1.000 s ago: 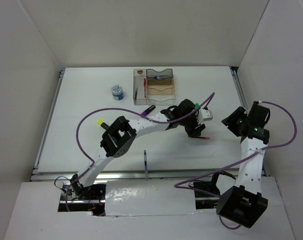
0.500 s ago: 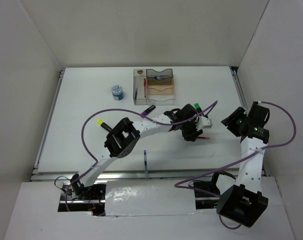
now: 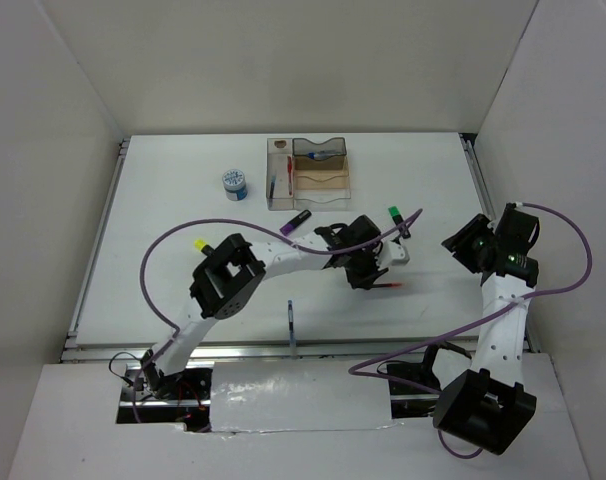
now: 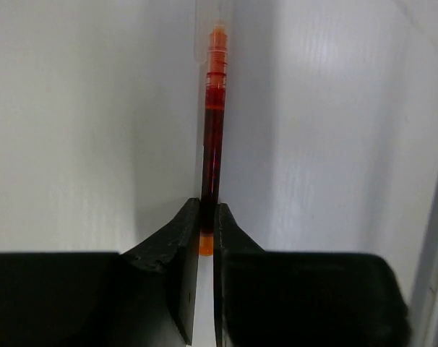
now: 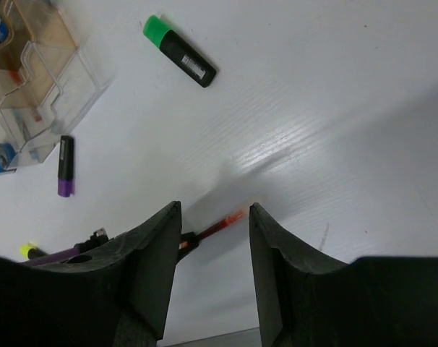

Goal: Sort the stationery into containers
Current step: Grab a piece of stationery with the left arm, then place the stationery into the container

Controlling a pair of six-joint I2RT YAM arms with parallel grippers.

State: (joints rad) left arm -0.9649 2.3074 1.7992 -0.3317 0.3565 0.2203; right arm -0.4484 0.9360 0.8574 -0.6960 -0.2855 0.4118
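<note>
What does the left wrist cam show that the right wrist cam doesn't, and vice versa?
Left wrist only: a clear look at the left gripper shut on one end of the thin red pen. Right wrist only: the open right gripper, green-capped black highlighter, purple-tipped black highlighter, yellow highlighter tip, translucent smoky-brown plastic organiser. Both: that pen and the white table.

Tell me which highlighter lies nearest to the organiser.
The purple highlighter, lying just before the organiser and its near wall. The green highlighter and the yellow highlighter lie farther off, on either side.
</note>
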